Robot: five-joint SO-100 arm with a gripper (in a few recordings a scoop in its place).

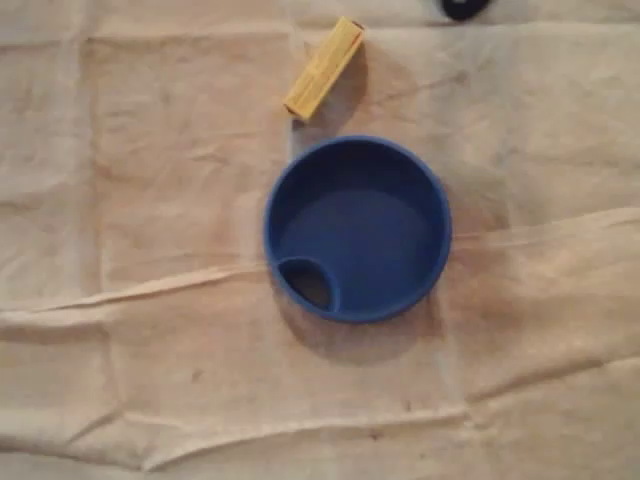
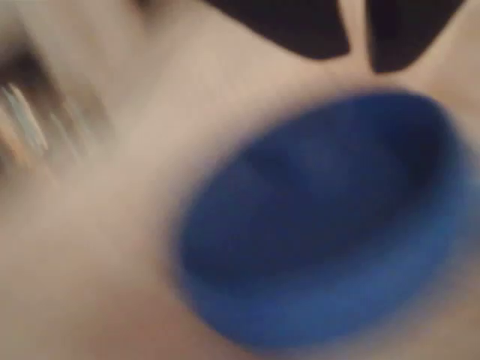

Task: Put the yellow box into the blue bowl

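A pale, creased cloth [image 1: 150, 250] covers the table in the overhead view. The yellow box [image 1: 323, 68] lies flat on this cloth, on its long side and turned slantwise. Its lower end is near the upper left rim of the blue bowl [image 1: 357, 228] but apart from it, so the box is outside the bowl. The bowl stands upright, below and a little to the right of the box, and it has a small oval pocket [image 1: 310, 283] at its lower left inner wall. Further right, at the top edge, there is a dark rounded shape [image 1: 463, 8]; too little of it shows to tell what it is. The wrist view is much blurred. At its left side are some light streaks [image 2: 22, 120] that I cannot identify. The pincer [image 2: 360, 64] is at the top right, with two dark fingers [image 2: 300, 26] pointing down in the picture. The bowl is just below the pincer and a little to its left, its hollow turned towards it. A thin strip of cloth shows between the fingers and nothing is held there. Because of the blur I cannot tell whether the pincer is slightly apart or together.
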